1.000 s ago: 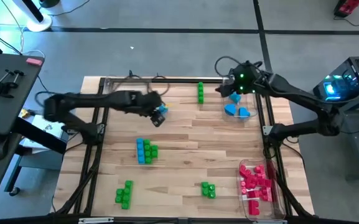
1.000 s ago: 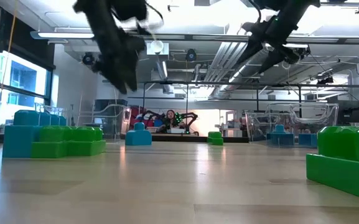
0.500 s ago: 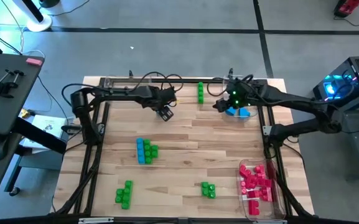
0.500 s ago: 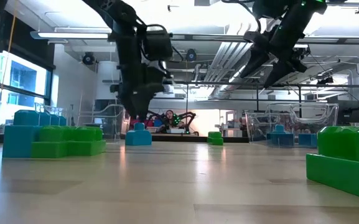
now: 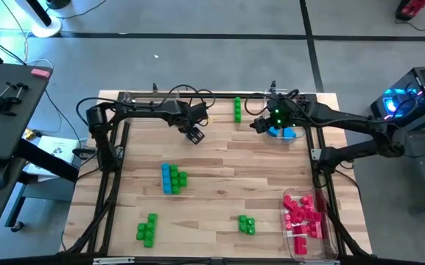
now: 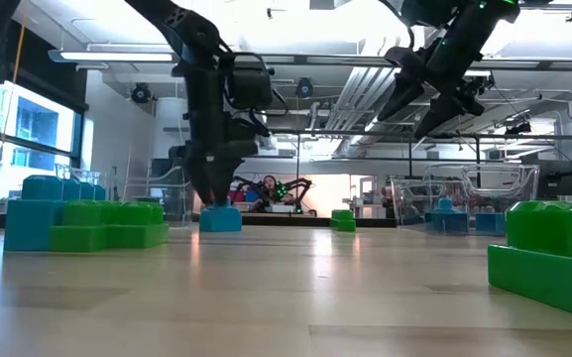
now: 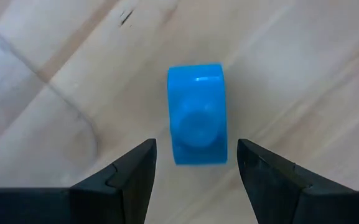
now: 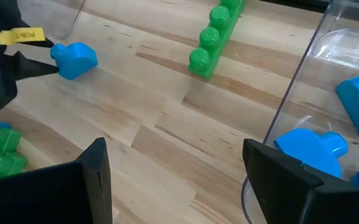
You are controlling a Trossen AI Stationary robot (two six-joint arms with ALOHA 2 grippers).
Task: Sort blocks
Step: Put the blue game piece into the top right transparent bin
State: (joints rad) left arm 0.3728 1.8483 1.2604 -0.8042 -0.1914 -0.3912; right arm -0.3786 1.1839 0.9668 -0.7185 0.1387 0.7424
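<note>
Since a second ago the left arm has moved a little near the far edge, and its tool (image 5: 194, 135) has come down over a single blue block (image 7: 196, 114); in the last half second it has barely shifted. The right tool (image 5: 265, 121) has dropped in a little closer beside the clear tray (image 8: 328, 68) holding blue blocks (image 8: 310, 148).

The left tool's jaws stand wide, one on each side of the blue block without touching it, and they hold nothing. The block lies on the wood, straight ahead between the two fingertips. The right tool is also spread wide and empty, hanging above the bench with the tray just off to one side.

The step in hand looks like picking up this stray blue block, probably to join the other blue ones. The next move likely calls for a short further descent, then closing squarely on the block's flat sides. The mixed blue-and-green cluster (image 5: 172, 178) and most of the green blocks (image 5: 147, 230) lie on the near side of the left tool, unsorted.
</note>
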